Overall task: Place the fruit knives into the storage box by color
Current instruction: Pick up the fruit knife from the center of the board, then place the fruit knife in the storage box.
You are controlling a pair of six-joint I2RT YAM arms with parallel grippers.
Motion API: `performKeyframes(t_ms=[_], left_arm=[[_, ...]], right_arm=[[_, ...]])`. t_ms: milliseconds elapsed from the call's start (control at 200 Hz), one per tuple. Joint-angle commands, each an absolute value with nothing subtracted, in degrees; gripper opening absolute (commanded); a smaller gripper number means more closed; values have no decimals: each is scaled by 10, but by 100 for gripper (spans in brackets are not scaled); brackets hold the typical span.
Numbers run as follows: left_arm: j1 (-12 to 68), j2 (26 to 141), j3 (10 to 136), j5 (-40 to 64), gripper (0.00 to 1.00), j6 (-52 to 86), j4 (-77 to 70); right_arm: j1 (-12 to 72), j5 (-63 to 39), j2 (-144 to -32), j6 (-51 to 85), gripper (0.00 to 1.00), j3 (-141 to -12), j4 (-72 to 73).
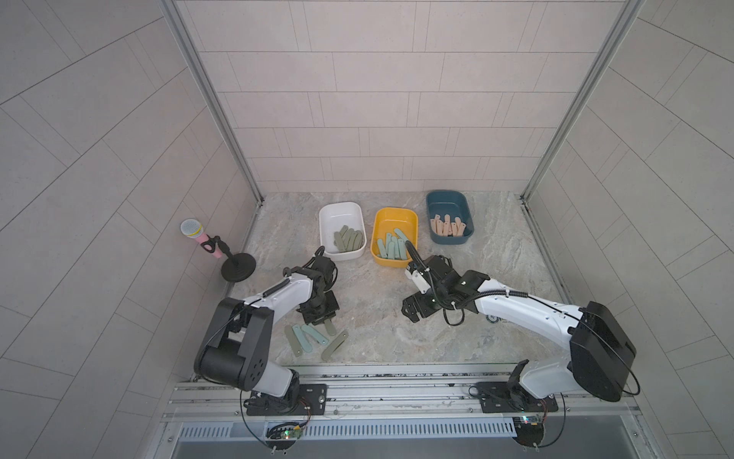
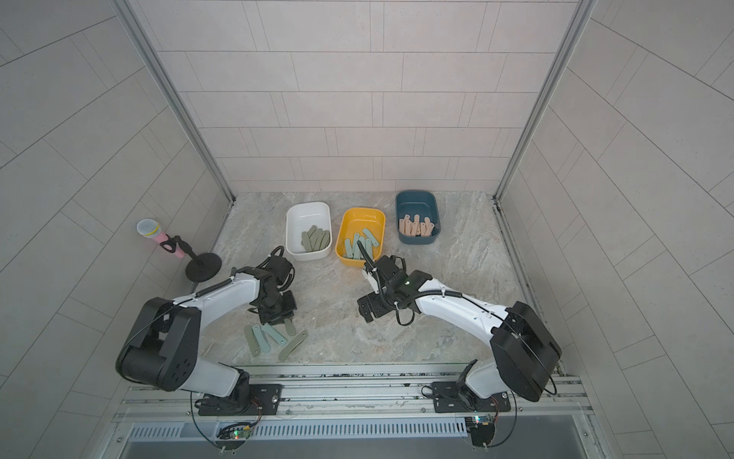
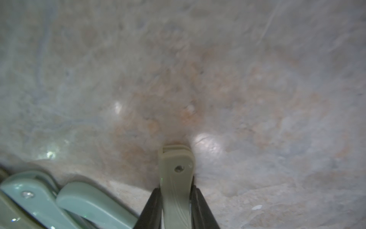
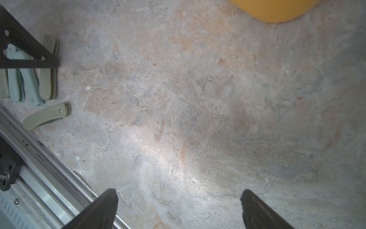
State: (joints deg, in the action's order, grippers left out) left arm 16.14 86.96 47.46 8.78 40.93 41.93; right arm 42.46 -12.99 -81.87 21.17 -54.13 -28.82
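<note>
One olive knife (image 3: 175, 164) clamped in left gripper (image 3: 176, 189), low at table (image 1: 397, 326), axis 11-to-5. White box (image 1: 341, 218) at 12 o'clock from grip; left arm nearer. Right gripper (image 4: 179, 195) agape, empty.

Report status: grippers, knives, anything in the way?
Left gripper shut on an olive-green knife. Right gripper open, empty, over bare table. Four loose knives beside the grip; white box ahead, nothing blocking seen.
</note>
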Motion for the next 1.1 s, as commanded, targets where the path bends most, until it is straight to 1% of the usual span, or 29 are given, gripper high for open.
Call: performKeyframes(t_ms=[0, 175, 285, 425, 465, 530, 730, 951, 996, 1021, 1076, 1096], left_arm=[[161, 888, 572, 55, 21, 348, 470], [159, 970, 761, 5, 20, 280, 543], [156, 1055, 887, 10, 20, 253, 574], [156, 1185, 1018, 18, 20, 235, 589], [156, 1221, 1061, 15, 19, 234, 604], [156, 1263, 1122, 15, 18, 232, 620], [147, 1338, 1233, 4, 19, 234, 640], [142, 1375, 1286, 2, 21, 231, 642], [142, 1378, 1292, 8, 23, 230, 642], [142, 1377, 1293, 11, 25, 230, 643], [143, 1367, 1292, 23, 36, 231, 646], [143, 1361, 1290, 29, 42, 231, 647]], right_arm=[[421, -118, -817, 202, 100, -561, -302], [418, -120, -840, 198, 100, -577, -296], [418, -127, -857, 195, 100, -596, -304], [419, -129, -873, 183, 100, -635, -320], [421, -130, -875, 180, 100, -642, -323], [423, -129, -871, 176, 100, -647, -327], [453, -116, -859, 174, 100, -637, -321], [509, -105, -861, 168, 97, -623, -299], [524, -104, -862, 161, 96, -618, -291], [532, -103, -862, 156, 95, -615, -287], [552, -100, -865, 145, 92, -612, -277], [559, -99, -867, 142, 90, -609, -270]])
